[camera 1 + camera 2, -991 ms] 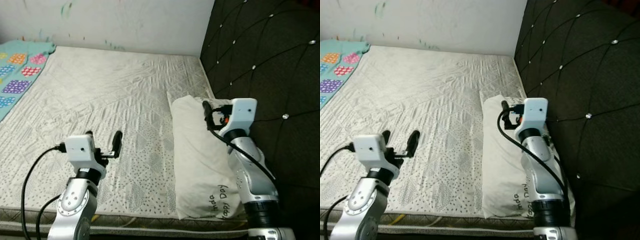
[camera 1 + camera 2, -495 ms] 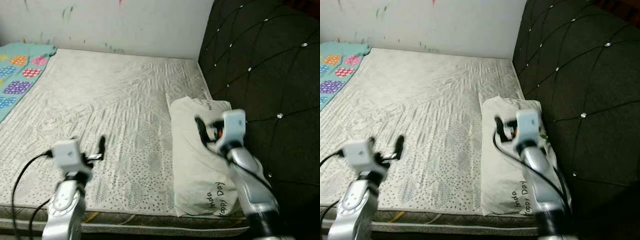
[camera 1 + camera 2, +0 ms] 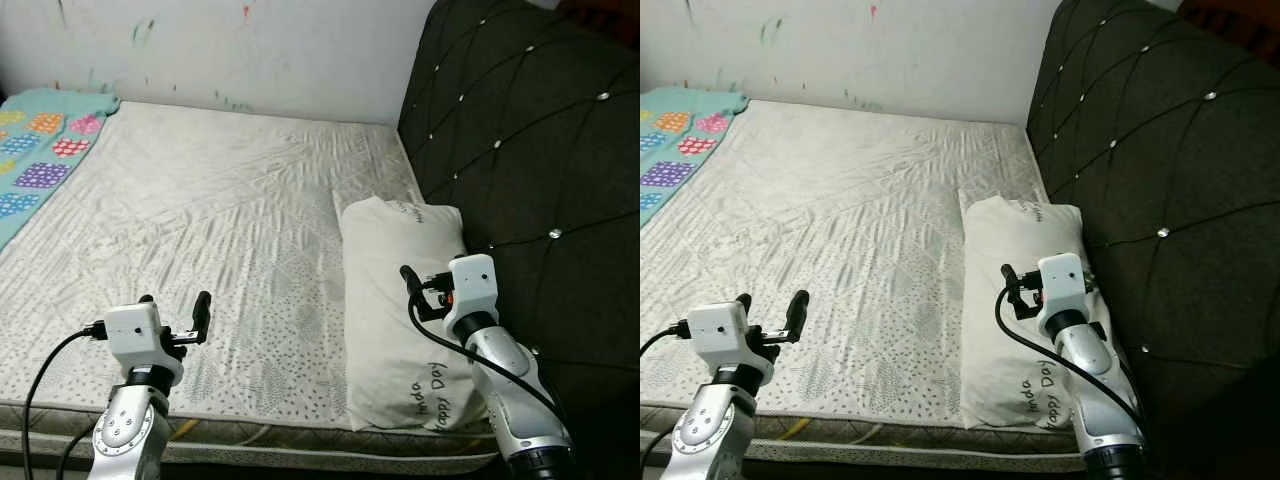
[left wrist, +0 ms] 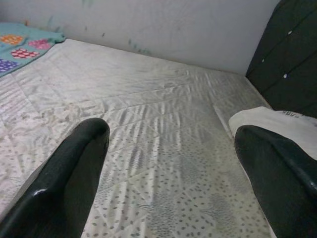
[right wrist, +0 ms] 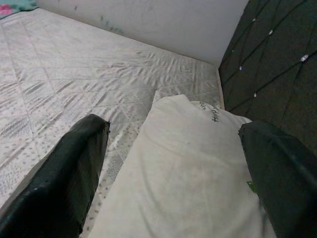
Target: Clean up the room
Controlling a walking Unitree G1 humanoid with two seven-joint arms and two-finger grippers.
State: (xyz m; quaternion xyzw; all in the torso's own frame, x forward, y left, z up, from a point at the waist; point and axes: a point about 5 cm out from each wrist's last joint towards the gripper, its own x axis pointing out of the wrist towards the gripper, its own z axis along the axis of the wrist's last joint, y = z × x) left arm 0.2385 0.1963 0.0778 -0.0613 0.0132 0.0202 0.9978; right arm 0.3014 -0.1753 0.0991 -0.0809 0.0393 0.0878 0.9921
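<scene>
Right gripper, jaws wide, hovers over white pillow at frame's lower right; left gripper likewise wide above mattress; soft pillow might slip from a shallow pinch.

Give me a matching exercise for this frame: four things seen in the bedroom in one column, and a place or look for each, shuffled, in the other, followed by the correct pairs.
Things
1. pillow
2. headboard
3. blanket
4. left gripper

Descriptions
A. dark, tufted with shiny studs
B. turquoise with coloured patches, at the mattress's far left edge
C. white with printed writing, lying beside the headboard
D. open, above the near edge of the mattress

Pairs: 1-C, 2-A, 3-B, 4-D
</scene>
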